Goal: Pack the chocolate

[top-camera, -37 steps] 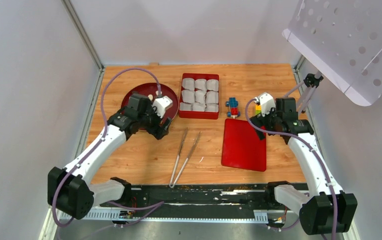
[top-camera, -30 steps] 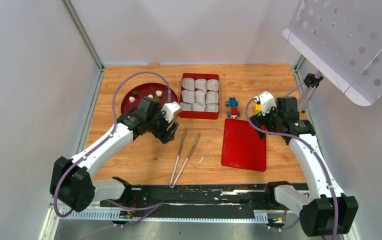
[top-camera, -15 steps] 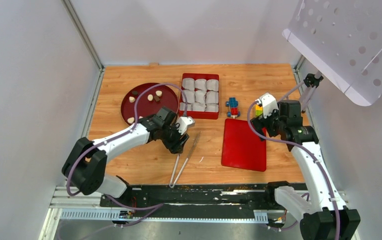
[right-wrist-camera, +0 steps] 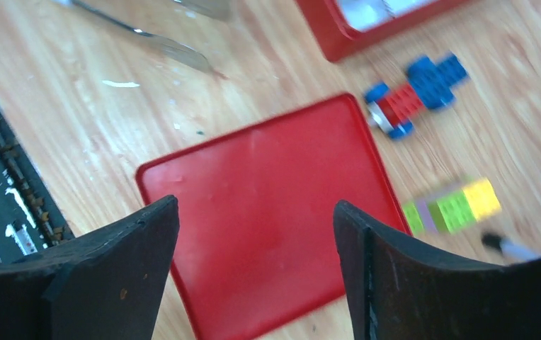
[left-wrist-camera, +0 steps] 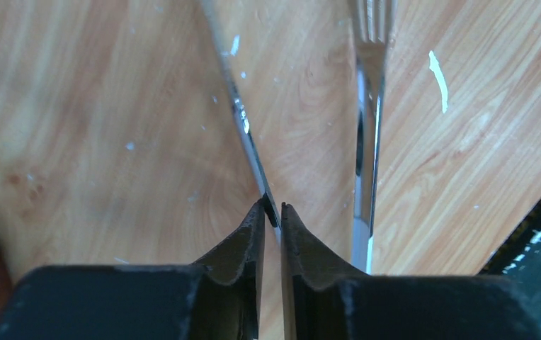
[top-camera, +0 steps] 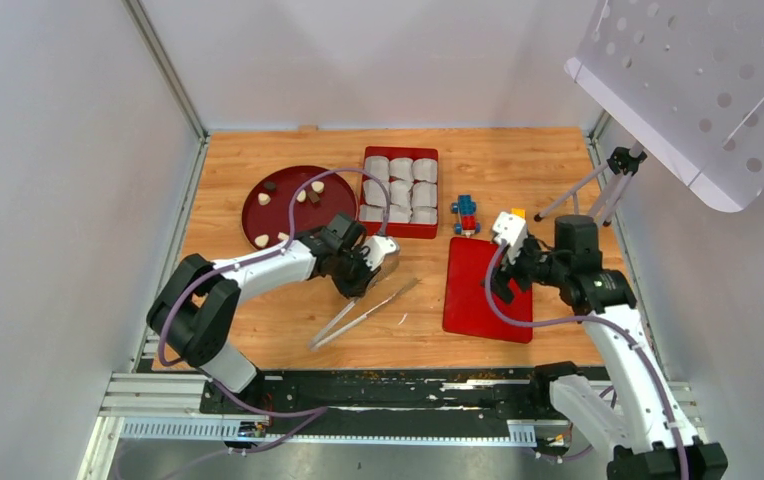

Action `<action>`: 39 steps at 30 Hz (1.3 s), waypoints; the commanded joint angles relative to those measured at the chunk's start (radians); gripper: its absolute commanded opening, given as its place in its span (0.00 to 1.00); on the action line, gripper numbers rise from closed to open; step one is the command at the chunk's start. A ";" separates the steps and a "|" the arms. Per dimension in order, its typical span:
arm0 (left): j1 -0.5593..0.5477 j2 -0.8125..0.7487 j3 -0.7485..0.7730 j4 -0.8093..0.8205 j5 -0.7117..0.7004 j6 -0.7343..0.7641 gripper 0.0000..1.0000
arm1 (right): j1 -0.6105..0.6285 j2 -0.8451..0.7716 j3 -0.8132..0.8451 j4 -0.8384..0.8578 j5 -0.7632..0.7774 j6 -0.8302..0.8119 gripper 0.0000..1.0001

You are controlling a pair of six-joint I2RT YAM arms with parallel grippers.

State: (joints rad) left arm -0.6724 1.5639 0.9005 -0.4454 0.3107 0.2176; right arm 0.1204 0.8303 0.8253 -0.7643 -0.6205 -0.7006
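Observation:
The chocolate (top-camera: 301, 196), dark brown and pale lumps, lies on a round dark red plate (top-camera: 284, 216) at the back left. Beside it stands a red box (top-camera: 399, 231) filled with white paper cups. Metal tongs (top-camera: 393, 296) lie slanted on the wood. My left gripper (top-camera: 361, 282) is shut on one arm of the tongs (left-wrist-camera: 251, 145); their other arm (left-wrist-camera: 365, 142) runs free to the right of the jaws. My right gripper (right-wrist-camera: 255, 205) hangs open over a flat red lid (right-wrist-camera: 268, 184), nothing between its fingers.
A blue and red toy block car (top-camera: 466, 213) sits right of the box, with a yellow and green block (right-wrist-camera: 455, 205) near the lid. A small tripod (top-camera: 598, 185) stands at the right wall. A black rail (top-camera: 388, 385) borders the near edge.
My left arm left the plate, came down to the tongs and closed on one arm; the tongs have swung round. My right gripper moved left over the red lid and narrowed a little.

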 commanded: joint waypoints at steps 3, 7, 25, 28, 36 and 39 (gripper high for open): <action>-0.003 0.064 0.095 -0.022 0.033 0.216 0.12 | 0.201 0.155 0.010 0.155 -0.099 -0.239 0.71; -0.003 0.078 0.128 -0.021 0.026 0.286 0.10 | 0.298 0.268 0.006 0.254 -0.073 -0.316 0.65; 0.317 -0.284 0.169 -0.181 0.093 0.190 0.82 | 0.534 0.659 0.069 0.408 -0.073 -0.519 0.50; 0.379 -0.400 0.107 -0.157 0.073 0.141 0.83 | 0.551 0.717 0.089 0.410 -0.060 -0.534 0.50; 0.406 -0.590 -0.089 0.033 0.106 -0.016 0.81 | 0.593 0.842 0.145 0.380 -0.043 -0.576 0.46; 0.424 -0.615 -0.109 0.038 0.165 -0.008 0.81 | 0.608 0.876 0.148 0.392 -0.039 -0.556 0.39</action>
State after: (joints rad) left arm -0.2699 0.9836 0.8055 -0.4919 0.3946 0.2699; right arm 0.7082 1.6730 0.9382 -0.3843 -0.6418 -1.2358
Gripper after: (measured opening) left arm 0.814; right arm 0.431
